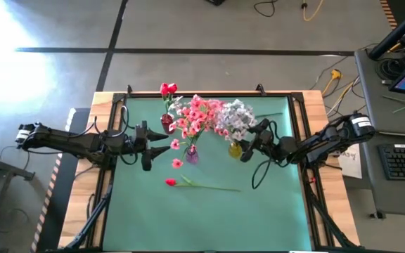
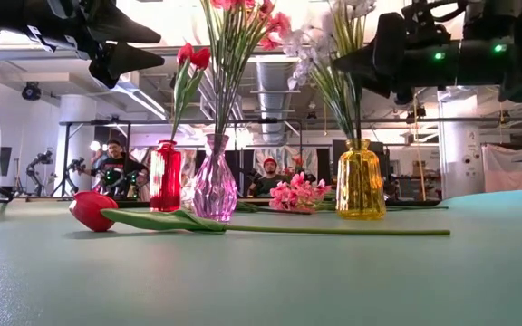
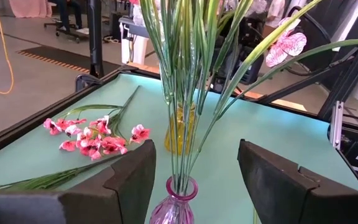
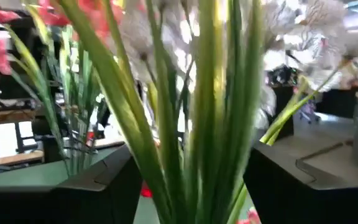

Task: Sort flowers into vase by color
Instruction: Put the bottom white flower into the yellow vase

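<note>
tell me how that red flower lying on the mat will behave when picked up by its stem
The red flower probably droops at the bud end: its stem is long and thin, the bud heavy-looking. It likely weighs little. Lying flat on the mat, the thin stem may slip from a claw.

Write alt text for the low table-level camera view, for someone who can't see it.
Three glass vases stand in a row on a green table: a red vase with red flowers, a pink vase with pink sprays, a yellow vase with white ones. A red tulip lies in front, and two dark robot arms hang overhead.
</note>
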You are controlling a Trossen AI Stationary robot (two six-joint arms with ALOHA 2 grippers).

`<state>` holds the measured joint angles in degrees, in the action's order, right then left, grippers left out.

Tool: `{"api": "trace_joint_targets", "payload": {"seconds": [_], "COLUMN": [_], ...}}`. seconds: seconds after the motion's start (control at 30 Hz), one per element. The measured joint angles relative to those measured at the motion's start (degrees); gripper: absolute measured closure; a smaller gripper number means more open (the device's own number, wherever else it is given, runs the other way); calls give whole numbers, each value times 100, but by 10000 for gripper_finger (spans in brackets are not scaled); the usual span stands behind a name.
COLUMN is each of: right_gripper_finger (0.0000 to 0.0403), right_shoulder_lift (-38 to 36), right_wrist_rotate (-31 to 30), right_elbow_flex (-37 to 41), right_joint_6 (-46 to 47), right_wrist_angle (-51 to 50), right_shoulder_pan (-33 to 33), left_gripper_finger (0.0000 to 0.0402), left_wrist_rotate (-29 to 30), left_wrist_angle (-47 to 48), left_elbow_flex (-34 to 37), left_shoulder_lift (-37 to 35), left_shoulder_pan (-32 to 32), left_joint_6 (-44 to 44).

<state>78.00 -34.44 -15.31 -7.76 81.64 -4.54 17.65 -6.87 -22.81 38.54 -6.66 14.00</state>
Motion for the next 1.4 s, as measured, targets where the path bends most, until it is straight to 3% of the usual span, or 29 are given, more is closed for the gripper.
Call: {"api": "trace_joint_targets", "payload": {"seconds": [0.47,1.13,1.4], "right_gripper_finger": [100,114,124], "right_shoulder_lift": [-43,-1624,-2261], "right_wrist_rotate": [-181,-165,14], "right_elbow_flex": [0,0,-59], "right_joint_6": [953,2220,3259], "right_wrist_angle": [-877,-3610,-5016], "right_shoulder_pan": [-33,-311,-345], "left_gripper_finger": [185,185,185], "left_wrist_rotate": [0,-20,-20], "left_wrist_angle": [0,112,146], "left_elbow_flex": [0,0,-2], "left_shoulder_lift": [11,7,0], "left_shoulder_pan": [0,0,0], "left_joint_6": [2,202,275]}}
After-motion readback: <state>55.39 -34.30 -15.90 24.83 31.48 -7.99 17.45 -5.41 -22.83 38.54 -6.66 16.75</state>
